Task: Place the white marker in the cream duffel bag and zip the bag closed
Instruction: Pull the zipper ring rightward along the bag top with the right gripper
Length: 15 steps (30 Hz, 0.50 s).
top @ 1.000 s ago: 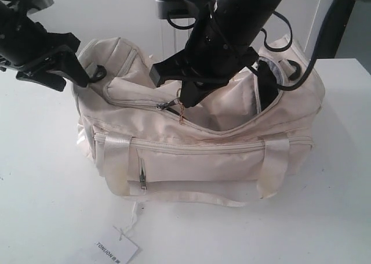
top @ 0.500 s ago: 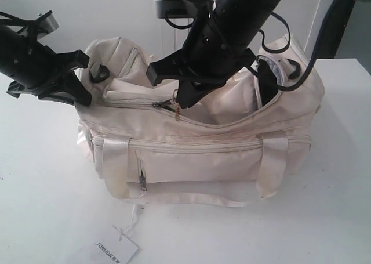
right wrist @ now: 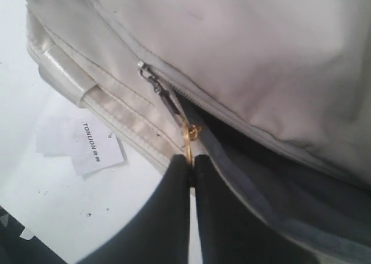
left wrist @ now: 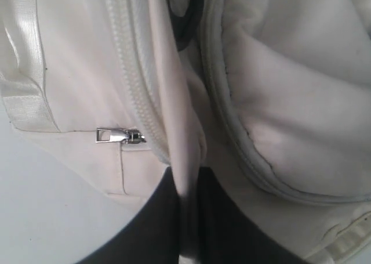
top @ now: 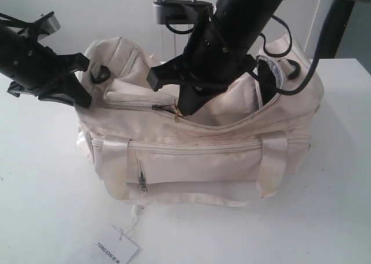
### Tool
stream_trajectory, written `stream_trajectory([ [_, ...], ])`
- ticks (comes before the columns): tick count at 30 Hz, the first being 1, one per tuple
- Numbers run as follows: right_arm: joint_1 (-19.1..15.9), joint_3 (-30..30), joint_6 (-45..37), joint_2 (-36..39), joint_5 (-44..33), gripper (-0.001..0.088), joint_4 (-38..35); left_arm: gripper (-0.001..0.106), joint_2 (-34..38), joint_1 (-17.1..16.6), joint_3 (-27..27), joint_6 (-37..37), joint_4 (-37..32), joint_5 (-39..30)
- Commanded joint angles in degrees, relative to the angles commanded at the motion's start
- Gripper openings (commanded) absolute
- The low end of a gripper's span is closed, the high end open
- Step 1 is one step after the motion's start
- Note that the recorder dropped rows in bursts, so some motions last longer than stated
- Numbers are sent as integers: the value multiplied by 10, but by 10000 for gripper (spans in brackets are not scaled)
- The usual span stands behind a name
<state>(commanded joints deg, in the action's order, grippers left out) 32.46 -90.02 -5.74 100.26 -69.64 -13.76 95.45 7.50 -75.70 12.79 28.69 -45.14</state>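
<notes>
Zipper pull [right wrist: 173, 108] between right pincer [right wrist: 191, 163] tips

Left arm [top: 26, 58] reaches in from the far left, left gripper [left wrist: 186, 188] clamped tight on a fold of bag [top: 203, 159] fabric; right arm [top: 243, 14] slants steeply down from the far right across the middle, right gripper [right wrist: 191, 162] clamped on the zip pull [right wrist: 188, 133].

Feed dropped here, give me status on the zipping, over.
Right gripper shut on zipper pull. Left gripper pinching cream duffel bag end. Top mostly unzipped; white marker unseen.
</notes>
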Motion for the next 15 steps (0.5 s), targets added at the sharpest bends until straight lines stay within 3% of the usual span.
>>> stream_trajectory([
  [5, -12, 37, 0, -17, 13, 0, -1, 0, 0, 0, 0, 0, -12, 0],
  [15, -69, 70, -1, -70, 31, 0, -7, 0, 0, 0, 0, 0, -29, 1],
])
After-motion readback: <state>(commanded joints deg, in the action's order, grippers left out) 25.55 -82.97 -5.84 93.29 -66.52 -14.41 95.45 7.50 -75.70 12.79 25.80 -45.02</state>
